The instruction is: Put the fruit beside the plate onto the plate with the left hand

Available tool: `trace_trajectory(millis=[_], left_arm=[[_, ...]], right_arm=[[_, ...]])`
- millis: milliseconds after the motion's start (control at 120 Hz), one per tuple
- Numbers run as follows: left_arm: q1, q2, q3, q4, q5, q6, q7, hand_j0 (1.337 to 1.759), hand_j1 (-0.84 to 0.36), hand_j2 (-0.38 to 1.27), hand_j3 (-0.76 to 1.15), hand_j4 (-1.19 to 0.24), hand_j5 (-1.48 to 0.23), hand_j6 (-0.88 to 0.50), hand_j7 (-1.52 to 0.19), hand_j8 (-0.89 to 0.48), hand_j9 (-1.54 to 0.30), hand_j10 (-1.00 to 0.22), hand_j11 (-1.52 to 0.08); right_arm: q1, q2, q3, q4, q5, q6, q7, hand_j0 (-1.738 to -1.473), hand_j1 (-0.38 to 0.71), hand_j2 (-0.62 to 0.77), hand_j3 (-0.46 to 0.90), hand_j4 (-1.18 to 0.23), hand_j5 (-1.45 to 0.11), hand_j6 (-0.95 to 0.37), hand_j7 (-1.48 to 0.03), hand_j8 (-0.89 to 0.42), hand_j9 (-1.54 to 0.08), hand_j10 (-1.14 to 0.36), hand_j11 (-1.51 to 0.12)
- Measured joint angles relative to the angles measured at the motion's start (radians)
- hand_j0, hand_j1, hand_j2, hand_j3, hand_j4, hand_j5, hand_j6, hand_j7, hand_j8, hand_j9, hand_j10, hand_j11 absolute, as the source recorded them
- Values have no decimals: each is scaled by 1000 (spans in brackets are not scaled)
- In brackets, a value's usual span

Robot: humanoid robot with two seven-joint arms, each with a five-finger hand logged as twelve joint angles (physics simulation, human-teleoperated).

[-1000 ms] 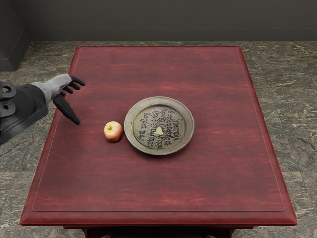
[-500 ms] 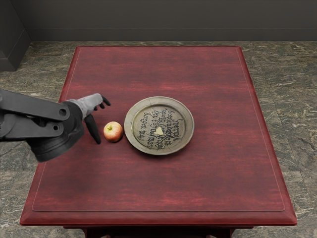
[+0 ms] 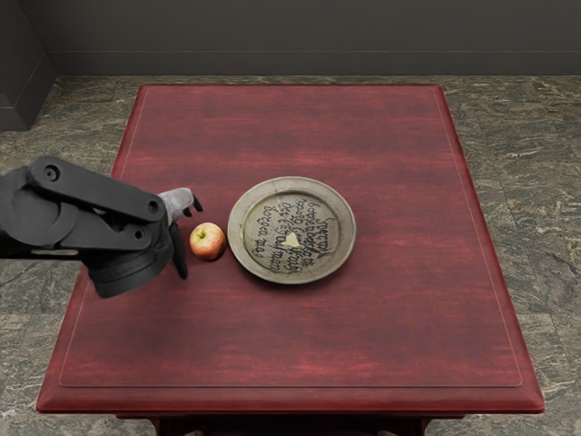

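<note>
One apple (image 3: 207, 241) stands on the tabletop (image 3: 363, 354), just left of the one plate (image 3: 291, 229), very close to its rim. It is round, with no clear long axis, and its stem hollow points up. Its skin is red with a yellow patch. The left hand (image 3: 177, 207) is just beside it, fingers spread, holding nothing.

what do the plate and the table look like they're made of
Plate: looks like glazed stoneware or aged ceramic, grey-green and dull, with dark script and a pale heart in its well; could be pewter. Table: looks like red-stained wood, satin finish, with streaky grain and a soft sheen.
</note>
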Motion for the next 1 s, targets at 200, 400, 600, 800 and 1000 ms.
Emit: trace_trajectory(millis=[200, 400, 600, 800, 1000], left_arm=[[16, -23, 2, 76, -7, 0, -1, 1658, 53, 50, 0, -248, -321, -248, -321, -248, -321, -248, -321], [37, -65, 1, 108, -7, 0, -2, 1658, 53, 50, 0, -247, -321, -248, -321, -248, -321, -247, -321], [66, -95, -6, 127, -7, 0, -1, 1658, 54, 50, 0, -247, -321, -248, -321, -248, -321, -247, -321], [65, -128, -10, 146, -7, 0, -1, 1658, 53, 50, 0, -248, -321, -248, -321, -248, -321, -248, -321], [69, -158, -6, 175, -4, 0, -1, 1658, 12, 57, 0, -282, -366, -282, -365, -282, -365, -282, -365]], right_arm=[[0, 0, 0, 0, 0, 0, 0, -1658, -306, -7, 0, -37, -47, -37, -47, -37, -47, -36, -47], [0, 0, 0, 0, 0, 0, 0, -1658, -306, -7, 0, -37, -47, -37, -47, -37, -47, -36, -47], [0, 0, 0, 0, 0, 0, 0, -1658, -306, -7, 0, -37, -47, -37, -47, -37, -47, -37, -47], [0, 0, 0, 0, 0, 0, 0, -1658, -306, -7, 0, -37, -47, -37, -47, -37, -47, -36, -47], [0, 0, 0, 0, 0, 0, 0, -1658, -306, -7, 0, -37, -47, -37, -47, -37, -47, -37, -47]])
